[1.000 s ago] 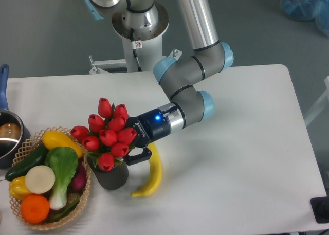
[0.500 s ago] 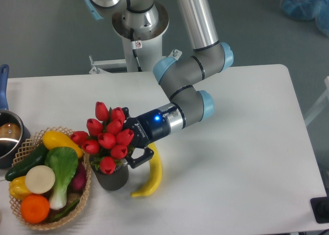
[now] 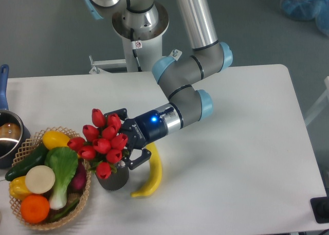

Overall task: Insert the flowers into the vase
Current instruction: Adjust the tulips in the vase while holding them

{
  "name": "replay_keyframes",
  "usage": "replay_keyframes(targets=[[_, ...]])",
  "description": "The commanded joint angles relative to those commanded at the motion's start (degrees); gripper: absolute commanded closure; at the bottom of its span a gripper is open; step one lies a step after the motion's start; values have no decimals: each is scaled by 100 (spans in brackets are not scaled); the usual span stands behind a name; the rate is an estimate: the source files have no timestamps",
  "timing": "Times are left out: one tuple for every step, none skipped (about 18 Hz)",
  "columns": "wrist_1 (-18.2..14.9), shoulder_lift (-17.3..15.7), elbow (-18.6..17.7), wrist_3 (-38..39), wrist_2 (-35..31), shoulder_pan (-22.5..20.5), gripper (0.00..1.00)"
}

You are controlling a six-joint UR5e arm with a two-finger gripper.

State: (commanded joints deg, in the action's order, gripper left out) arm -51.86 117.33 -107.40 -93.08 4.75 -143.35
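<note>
The flowers [image 3: 103, 142] have shifted left over the vase [image 3: 113, 177]; end effector [image 3: 127, 138] apparently spread beside them.

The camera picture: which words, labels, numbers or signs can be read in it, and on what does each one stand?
None can be read.
White lettering on the black hand: too blurred to read.
Small red-and-white sticker on the robot base: a sign, too small to make out.
</note>
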Motion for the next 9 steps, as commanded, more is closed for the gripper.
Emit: replay_keyframes(targets=[[0,-9,9,9,-9,0,0],[0,-17,0,9,-17,0,0],[0,-44,0,18,-52,-9,0],[0,-79,0,26,-140,-9,0],[0,-97,0,35,-236,-9,0],[0,-140,0,44,-350,-9,0],[0,-175,0,70,-439,-17,0],[0,-219,-9,123,-483,-26,0],[9,-246,-17,141,-527,-35,0]])
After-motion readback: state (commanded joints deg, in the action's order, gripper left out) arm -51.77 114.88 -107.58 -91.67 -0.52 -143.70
